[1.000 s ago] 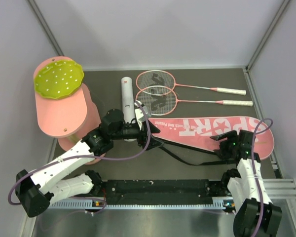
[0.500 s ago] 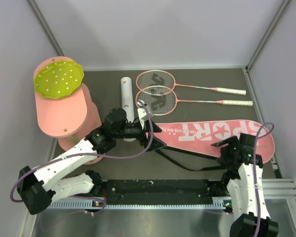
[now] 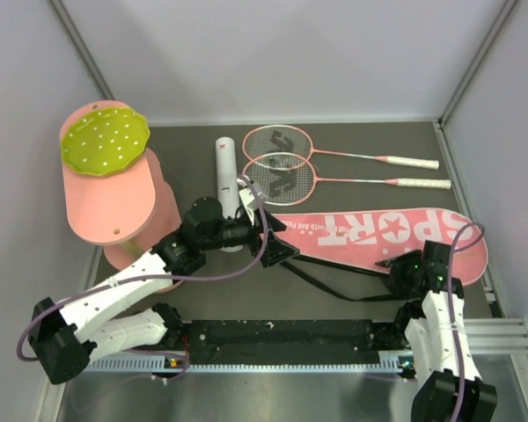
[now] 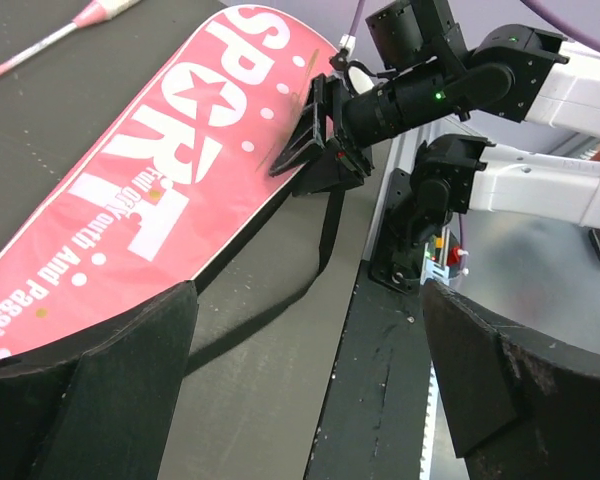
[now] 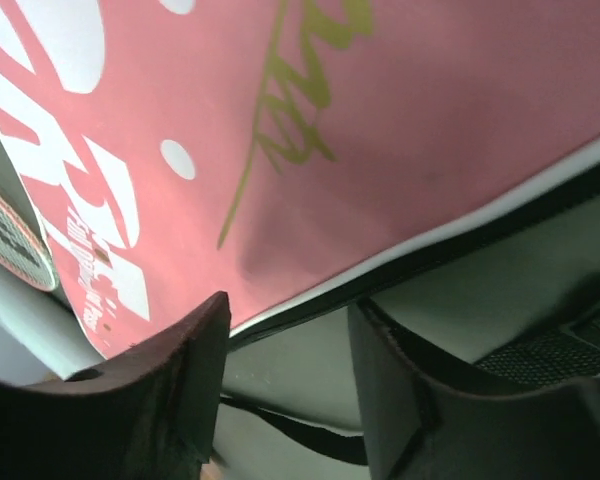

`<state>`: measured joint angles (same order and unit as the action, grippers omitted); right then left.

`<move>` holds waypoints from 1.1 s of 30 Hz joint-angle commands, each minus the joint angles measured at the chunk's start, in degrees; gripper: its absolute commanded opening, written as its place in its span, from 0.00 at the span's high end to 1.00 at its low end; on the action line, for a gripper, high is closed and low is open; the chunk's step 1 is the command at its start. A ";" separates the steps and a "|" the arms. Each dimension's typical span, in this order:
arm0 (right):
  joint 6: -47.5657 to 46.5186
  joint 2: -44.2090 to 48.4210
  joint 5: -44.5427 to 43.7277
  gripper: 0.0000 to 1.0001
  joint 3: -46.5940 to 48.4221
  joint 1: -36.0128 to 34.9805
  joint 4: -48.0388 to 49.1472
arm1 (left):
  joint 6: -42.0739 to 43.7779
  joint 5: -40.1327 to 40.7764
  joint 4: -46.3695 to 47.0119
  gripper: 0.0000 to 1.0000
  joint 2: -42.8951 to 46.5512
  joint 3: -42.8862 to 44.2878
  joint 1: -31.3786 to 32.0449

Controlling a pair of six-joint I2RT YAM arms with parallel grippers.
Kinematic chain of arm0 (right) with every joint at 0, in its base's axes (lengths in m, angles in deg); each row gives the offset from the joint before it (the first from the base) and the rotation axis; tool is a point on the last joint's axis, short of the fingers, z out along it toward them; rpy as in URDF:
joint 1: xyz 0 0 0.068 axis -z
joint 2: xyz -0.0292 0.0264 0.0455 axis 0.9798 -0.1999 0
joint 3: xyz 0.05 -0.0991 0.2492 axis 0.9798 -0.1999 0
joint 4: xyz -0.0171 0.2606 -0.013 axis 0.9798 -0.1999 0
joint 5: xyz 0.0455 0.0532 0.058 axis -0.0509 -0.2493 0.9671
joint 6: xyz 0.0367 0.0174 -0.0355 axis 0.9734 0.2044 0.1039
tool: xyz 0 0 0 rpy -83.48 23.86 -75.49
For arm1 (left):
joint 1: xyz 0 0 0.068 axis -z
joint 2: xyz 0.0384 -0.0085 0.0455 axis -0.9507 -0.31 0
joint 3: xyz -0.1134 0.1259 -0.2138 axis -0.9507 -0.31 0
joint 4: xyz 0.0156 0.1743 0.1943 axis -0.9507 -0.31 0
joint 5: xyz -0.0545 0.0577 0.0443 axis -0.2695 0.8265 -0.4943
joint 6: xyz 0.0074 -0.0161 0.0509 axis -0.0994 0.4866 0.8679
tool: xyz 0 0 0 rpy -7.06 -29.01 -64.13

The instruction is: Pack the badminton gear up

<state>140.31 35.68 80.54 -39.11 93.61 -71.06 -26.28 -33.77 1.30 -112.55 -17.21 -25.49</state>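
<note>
**Fig. Pink racket-shaped fabric bag lettered "SPORT" [image 3: 370,230] lying along the near middle of the dark bench [image 3: 378,200], one arm at each end.**

The left gripper [image 3: 282,238] hangs wide and empty over the bag's left end. The right gripper [image 5: 290,320] has narrowed fingers straddling the bag's black-trimmed near edge, but whether they pinch it cannot be told. Likely fault: they catch only the loose black strap [image 4: 329,230] or slip off the thin trim, dragging the bag unopened. Two pink-framed rackets [image 3: 286,178] and a white tube [image 3: 226,171] lie toward the far edge. Shuttlecocks cannot be made out.
</note>
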 commanded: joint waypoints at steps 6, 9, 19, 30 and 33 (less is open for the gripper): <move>-5.23 0.24 -6.02 1.00 -1.19 0.33 7.87 | 7.39 6.55 -0.47 0.30 3.45 0.61 3.72; -9.62 2.87 -5.23 1.00 1.44 0.33 7.25 | 10.12 8.65 -2.16 0.30 0.20 2.98 6.27; -21.42 2.36 1.00 1.00 17.88 0.24 4.61 | 21.35 19.99 -4.09 0.17 -17.46 14.76 15.85; -26.69 -3.01 7.16 1.00 26.15 0.33 3.82 | 31.39 36.08 -12.09 0.25 -41.90 38.66 20.25; -26.87 -3.18 8.65 1.00 26.41 0.24 3.91 | 32.71 35.55 -15.25 0.28 -46.91 44.11 20.25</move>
<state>115.81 32.31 86.15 -16.46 93.61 -68.48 3.16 -2.54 -10.42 -155.32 19.53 -5.12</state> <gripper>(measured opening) 0.009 0.736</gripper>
